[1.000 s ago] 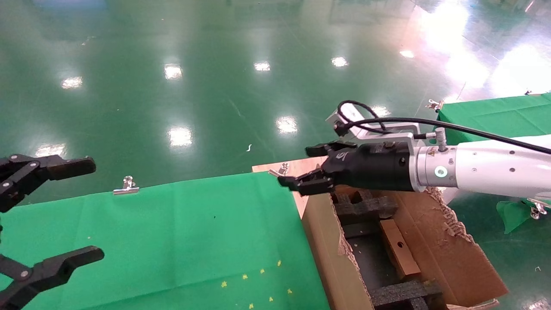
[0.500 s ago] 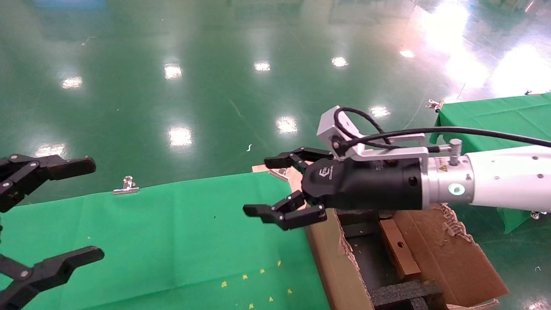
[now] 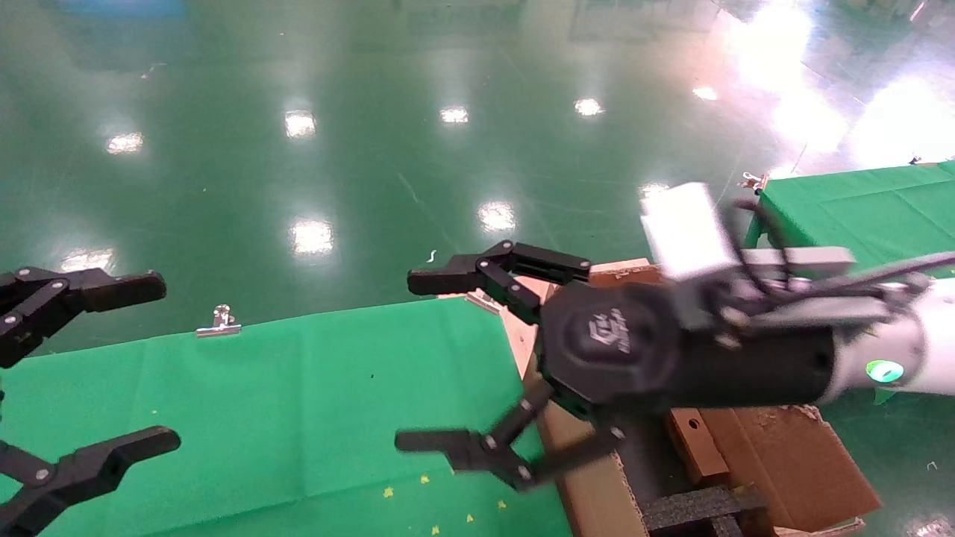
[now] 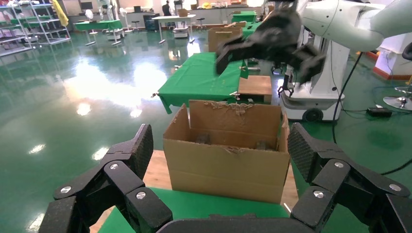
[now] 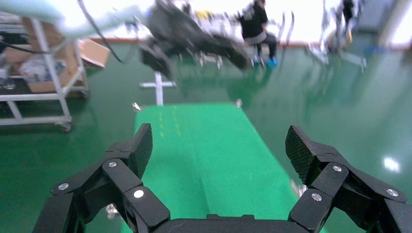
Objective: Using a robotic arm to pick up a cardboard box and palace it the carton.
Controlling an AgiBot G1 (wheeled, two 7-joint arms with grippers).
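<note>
One cardboard box point(image 3: 692, 440) inside carton point(image 3: 783, 462), head view only

Your robotic arm point(image 3: 929, 350) is shiny white with a green ring light, silver screws, and a black right gripper point(image 3: 448, 358).

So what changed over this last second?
The right tool swung from above the carton out over the green table, still wide open, holding nothing. The box stayed in the carton; the left tool stayed parked, open.
</note>
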